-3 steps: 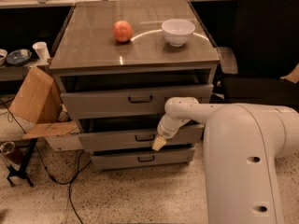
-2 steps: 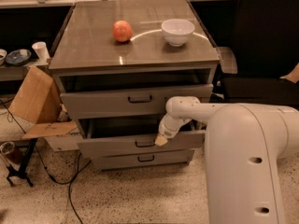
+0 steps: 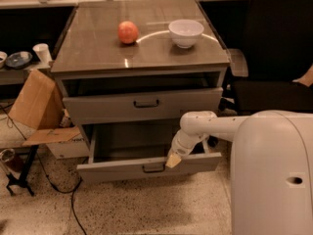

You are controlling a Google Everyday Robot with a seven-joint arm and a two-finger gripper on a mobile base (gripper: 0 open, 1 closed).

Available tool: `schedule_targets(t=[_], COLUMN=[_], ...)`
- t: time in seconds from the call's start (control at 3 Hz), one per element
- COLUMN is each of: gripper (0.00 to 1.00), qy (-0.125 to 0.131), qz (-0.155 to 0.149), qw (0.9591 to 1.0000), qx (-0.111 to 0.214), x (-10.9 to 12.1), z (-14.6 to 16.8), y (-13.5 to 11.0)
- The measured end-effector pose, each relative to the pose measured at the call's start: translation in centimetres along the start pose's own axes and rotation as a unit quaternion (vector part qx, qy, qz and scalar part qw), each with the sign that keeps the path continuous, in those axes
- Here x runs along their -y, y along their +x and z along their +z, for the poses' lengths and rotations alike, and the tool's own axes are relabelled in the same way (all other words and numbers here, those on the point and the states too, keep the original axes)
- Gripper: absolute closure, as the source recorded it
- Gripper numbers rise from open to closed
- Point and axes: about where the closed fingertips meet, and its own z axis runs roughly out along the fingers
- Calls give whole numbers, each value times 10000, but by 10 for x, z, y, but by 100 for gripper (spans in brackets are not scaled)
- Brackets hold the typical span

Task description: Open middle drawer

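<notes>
Two items, apple (image 3: 127,32) and bowl (image 3: 186,32), above; pincer (image 3: 173,160), grip unclear, at middle drawer (image 3: 117,166).

Arm (image 3: 211,125) reaches leftward, end effector (image 3: 173,159) hanging low, tilted down.

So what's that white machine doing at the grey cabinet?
A white robot arm is working on the cabinet's middle drawer. Its end effector sits at the drawer's front panel, just right of the small black handle. The drawer stands pulled well out, its grey inside showing. The top drawer above is open only a little. A round orange-red fruit and a white bowl sit on the cabinet top.
</notes>
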Motion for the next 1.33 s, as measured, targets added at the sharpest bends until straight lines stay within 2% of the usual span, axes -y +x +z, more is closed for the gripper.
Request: schedule_targets(t=[1.33], gripper=[0], qy=[-15], qz=[1], qw=[10000], qx=[-22], x=[-13], z=[-3], y=[10])
